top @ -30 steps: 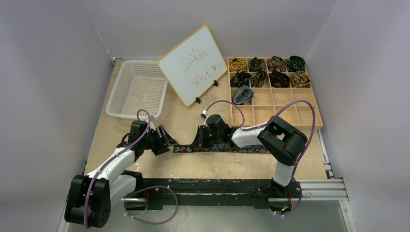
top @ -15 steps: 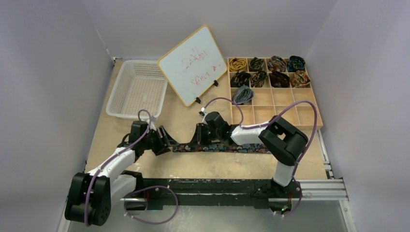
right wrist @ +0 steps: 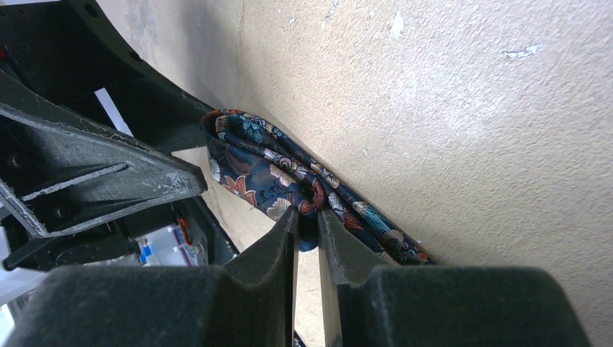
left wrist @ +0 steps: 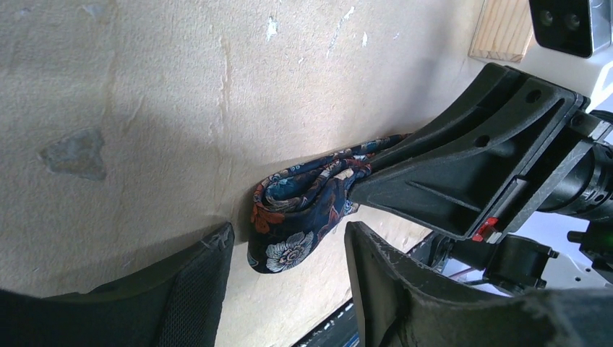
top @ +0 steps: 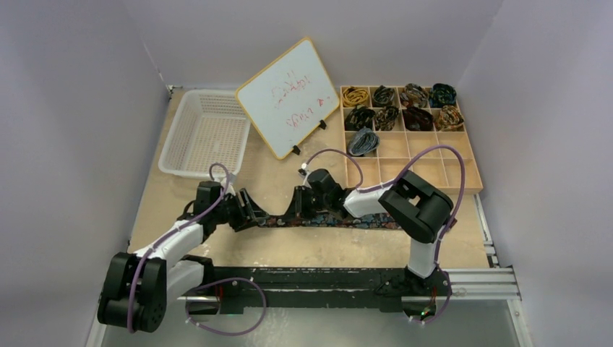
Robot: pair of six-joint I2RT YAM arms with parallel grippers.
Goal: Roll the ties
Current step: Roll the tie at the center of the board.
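A navy floral tie (top: 354, 221) lies as a flat strip along the table's front. Its left end (left wrist: 296, 217) is folded over into a small loop. My right gripper (right wrist: 307, 217) is shut on the tie's fabric (right wrist: 267, 163) just behind that loop, and it shows in the top view as the right gripper (top: 300, 208). My left gripper (left wrist: 289, 233) stands open, its fingers on either side of the looped end without touching it; from above, the left gripper (top: 253, 213) is just left of the loop. Several rolled ties (top: 401, 107) sit in the compartments of a wooden tray (top: 434, 173).
A white plastic basket (top: 206, 134) stands at the back left. A small whiteboard (top: 288, 97) on feet leans between the basket and the tray. The two grippers are close together, almost tip to tip. A black rail (top: 325, 278) runs along the near edge.
The two grippers have drawn a little closer together. The left one has edged right around the tie's end, and that end has bunched up into a loop.
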